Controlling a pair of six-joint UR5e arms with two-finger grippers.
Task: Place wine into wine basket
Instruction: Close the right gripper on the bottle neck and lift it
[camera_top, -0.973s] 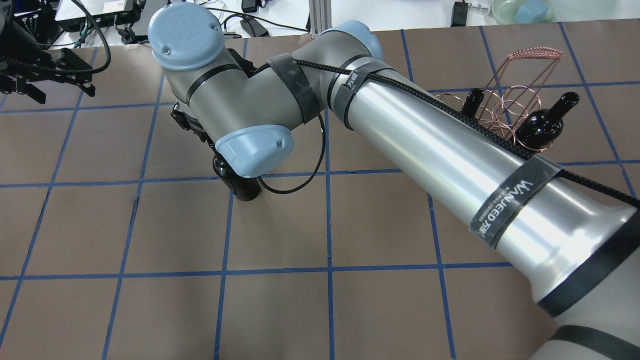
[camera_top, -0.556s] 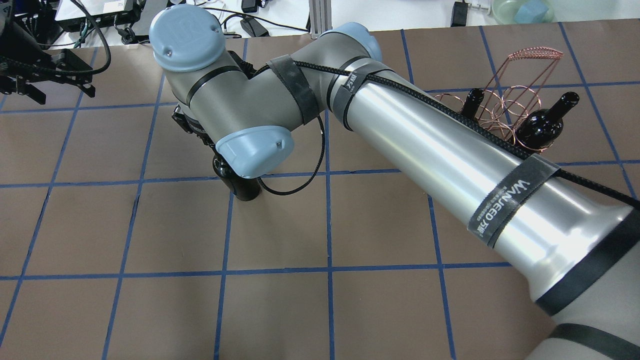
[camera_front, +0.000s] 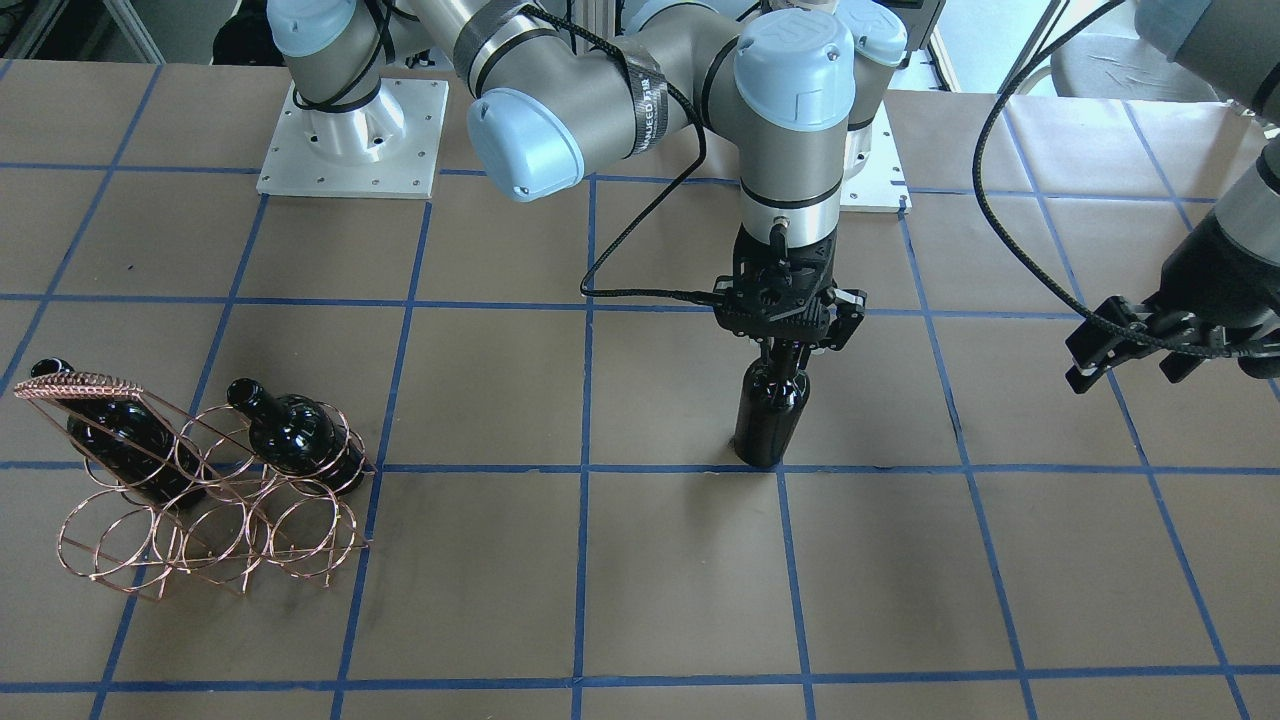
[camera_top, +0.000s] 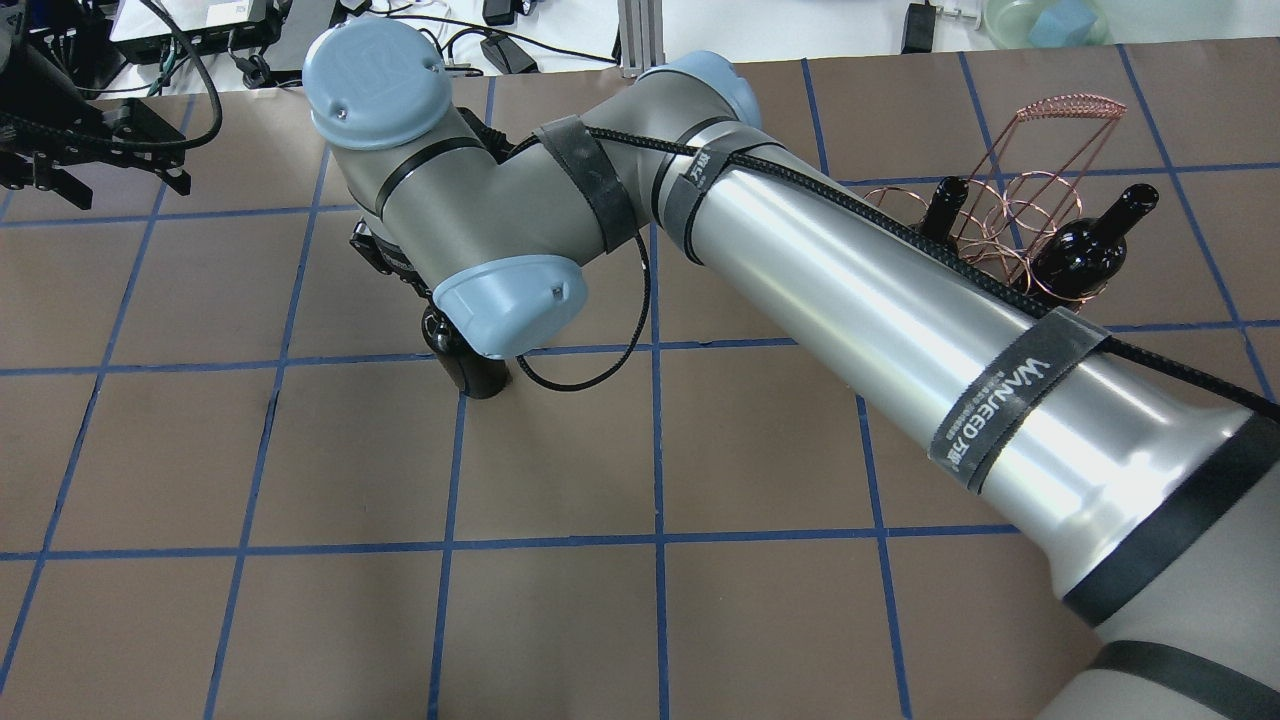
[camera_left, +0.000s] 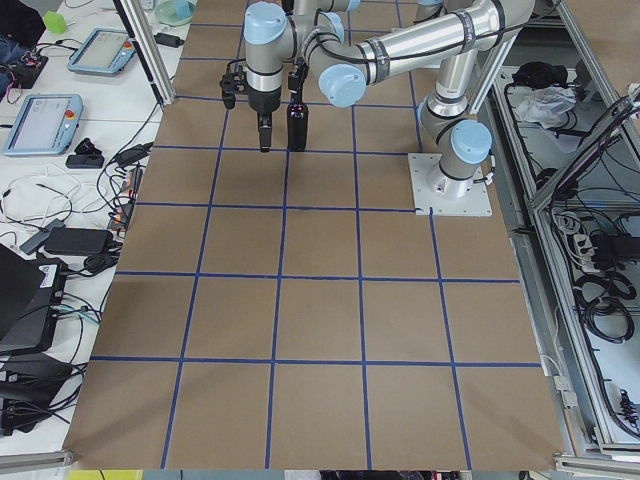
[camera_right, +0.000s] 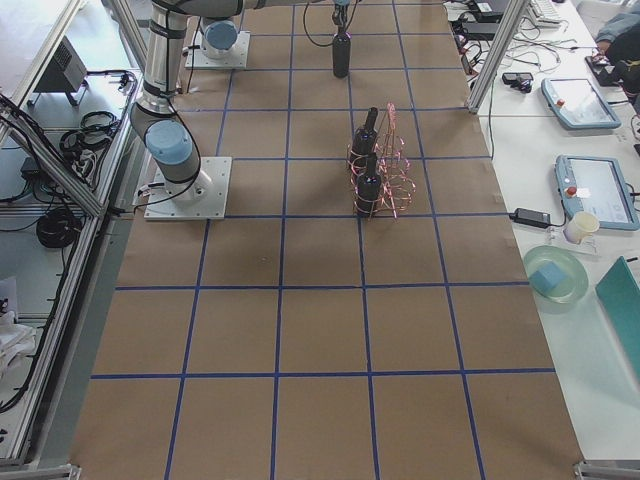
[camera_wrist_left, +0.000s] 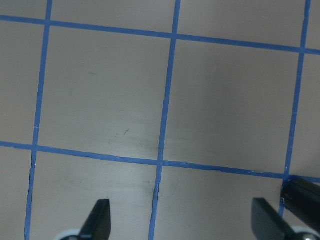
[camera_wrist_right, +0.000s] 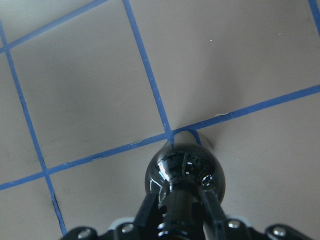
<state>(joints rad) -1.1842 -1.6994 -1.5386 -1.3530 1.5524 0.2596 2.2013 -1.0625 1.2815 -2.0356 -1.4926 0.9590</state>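
- Since a second ago the right arm's wrist has shifted slightly, and the wine (camera_front: 768, 420) has moved a little with it.
- Right gripper (camera_front: 787, 348): clamped on the wine's neck. The bottle is upright, its base at a blue tape crossing on the table (camera_front: 650, 590).
- Left gripper (camera_wrist_left: 182, 225): fingers spread wide, holding nothing, well apart from the wine.
- Wine basket (camera_front: 210, 520): well apart from the wine, with two other bottles (camera_front: 295, 432) lying in its rings.
- Legible writing: "WANJEED" on a strap (camera_top: 1010, 400) around the right arm.

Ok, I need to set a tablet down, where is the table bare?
Bare: the squares between the wine basket and the upright bottle, and both ends of the table. Crowded: at the basket, and around the right gripper.
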